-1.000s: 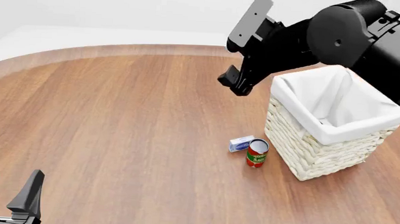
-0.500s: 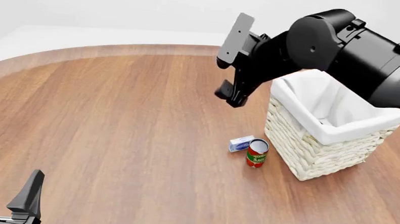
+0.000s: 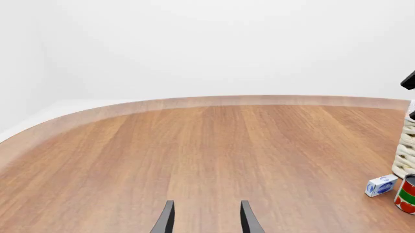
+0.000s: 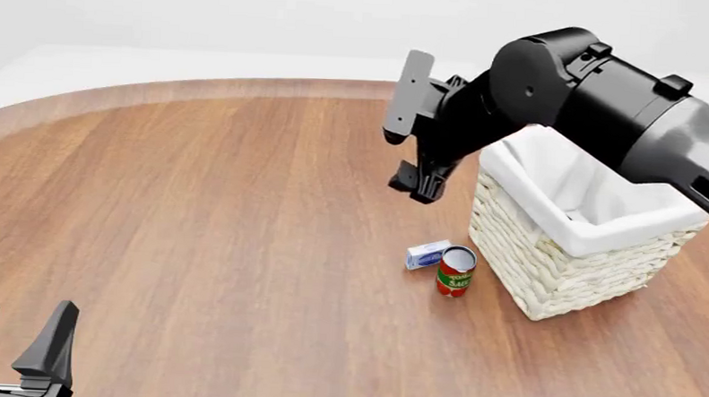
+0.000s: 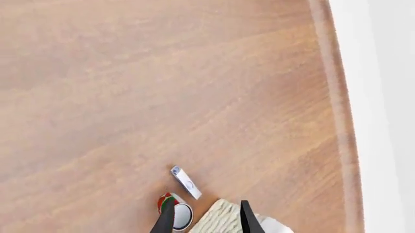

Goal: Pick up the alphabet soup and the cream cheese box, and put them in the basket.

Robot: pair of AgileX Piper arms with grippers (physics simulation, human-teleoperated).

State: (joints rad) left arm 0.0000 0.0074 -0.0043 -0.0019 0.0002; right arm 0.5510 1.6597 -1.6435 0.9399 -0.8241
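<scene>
Over the last second the right arm has hardly moved sideways, keeping the right gripper (image 4: pixel 418 179) over the table (image 4: pixel 210 210) just left of the basket, and a little lower than it was. Its jaws stand apart with nothing between them, as the right wrist view shows: two dark fingertips (image 5: pixel 167 221) framing open wood, the cream cheese box (image 5: pixel 186 183) and the rim of the red and green can (image 5: pixel 176 213) beside the basket's wicker edge (image 5: pixel 224 218). The box (image 4: pixel 427 254) lies flat on the table just beside the basket's near-left wall, touching or almost touching the red and green can (image 4: pixel 455 270), which stands upright between it and the wicker. The alphabet soup is the red and green can, still standing on the table beside the box. The shift of the arm reads as the approach to the first pick, with the gripper now coming down toward the box and can. The can crowding the box on the basket side will leave little room for a finger there. The left gripper (image 4: pixel 19 350) sits far from the basket at the near-left of the table, jaws released and empty, unmoved throughout.
</scene>
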